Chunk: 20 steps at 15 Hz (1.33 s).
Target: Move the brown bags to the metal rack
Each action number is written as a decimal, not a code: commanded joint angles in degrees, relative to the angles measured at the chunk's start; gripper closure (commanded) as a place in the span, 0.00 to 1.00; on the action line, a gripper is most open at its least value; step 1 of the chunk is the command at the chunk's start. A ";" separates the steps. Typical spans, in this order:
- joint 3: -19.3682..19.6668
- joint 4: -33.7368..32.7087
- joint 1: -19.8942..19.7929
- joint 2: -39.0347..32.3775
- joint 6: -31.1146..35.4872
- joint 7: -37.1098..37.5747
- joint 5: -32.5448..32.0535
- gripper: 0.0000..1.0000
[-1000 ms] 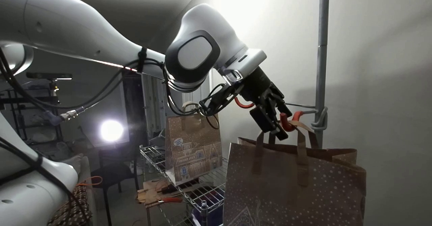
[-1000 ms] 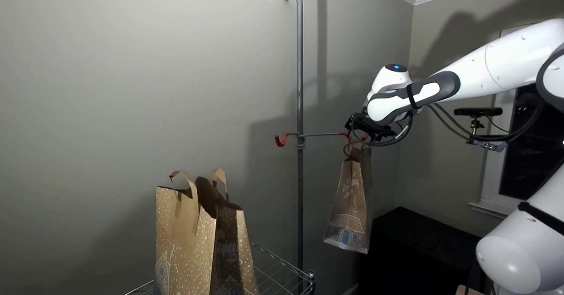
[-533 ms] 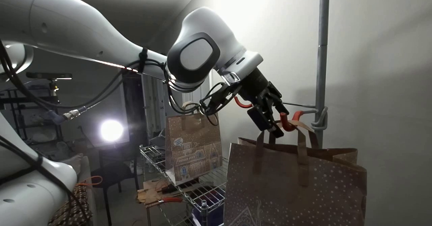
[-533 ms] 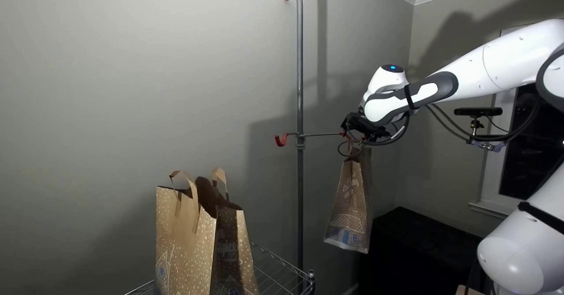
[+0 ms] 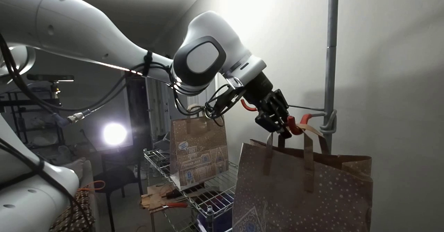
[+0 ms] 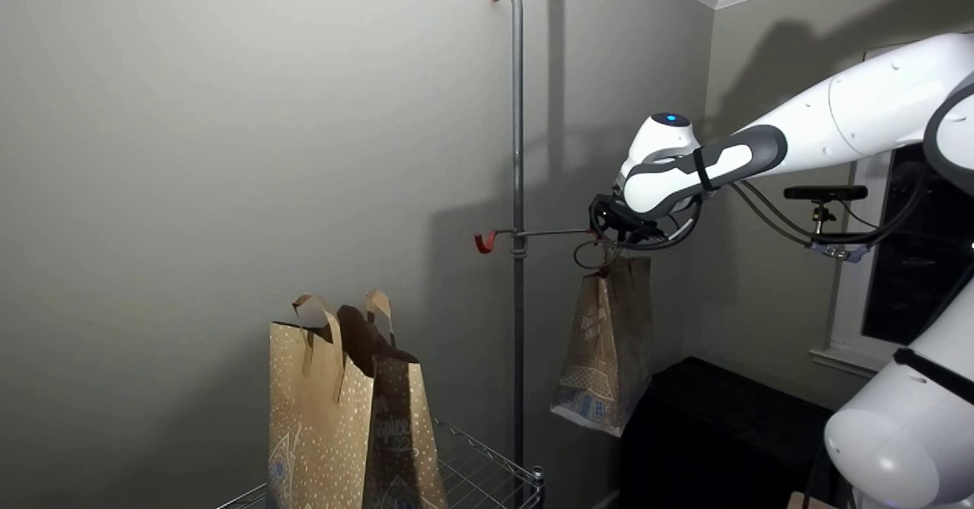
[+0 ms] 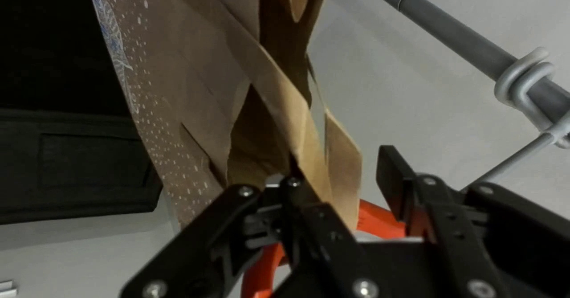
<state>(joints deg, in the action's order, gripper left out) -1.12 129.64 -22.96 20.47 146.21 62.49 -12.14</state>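
Observation:
A brown bag [image 5: 305,197] hangs by its paper handles from a red-tipped hook [image 5: 295,126] on the pole; it shows below the arm in an exterior view [image 6: 605,357]. My gripper [image 7: 343,171] is at the hook, above that bag's mouth. In the wrist view its jaws stand partly open with a handle strap [image 7: 345,173] between them, close to the left finger; a gap parts the strap from the right finger pad [image 7: 392,186]. Another brown bag [image 5: 199,152] stands upright on the metal rack [image 5: 222,207], also seen in an exterior view [image 6: 312,395].
A grey pole [image 6: 518,341] rises by the wall, its crossbar ending in red hooks; one red hook [image 6: 484,243] points away from the hanging bag. A black covered surface [image 6: 723,418] lies below and behind that bag. Cables [image 5: 194,110] loop around the wrist.
My gripper has moved slightly lower along the hook and its jaws have come closer together. The hanging bag has swung and turned a little. The bag on the rack has stayed put.

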 commanded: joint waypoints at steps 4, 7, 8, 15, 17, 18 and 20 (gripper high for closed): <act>-1.42 -0.77 0.09 -1.28 -1.18 6.12 -3.62 0.99; -1.79 -1.02 0.13 -1.19 -1.79 8.43 -5.63 0.97; -2.02 -1.15 -0.07 -0.88 -2.26 9.23 -6.71 1.00; -2.06 -2.20 -0.20 7.00 -7.60 8.81 -13.30 0.99; -2.32 -2.39 -0.01 8.68 -9.36 8.33 -13.88 0.99; -2.46 -2.26 0.24 9.48 -10.12 7.98 -13.88 0.99; -2.85 -2.13 0.43 10.61 -11.25 7.89 -13.91 0.99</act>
<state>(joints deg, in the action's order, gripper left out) -3.47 127.27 -22.94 28.69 136.73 70.00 -24.35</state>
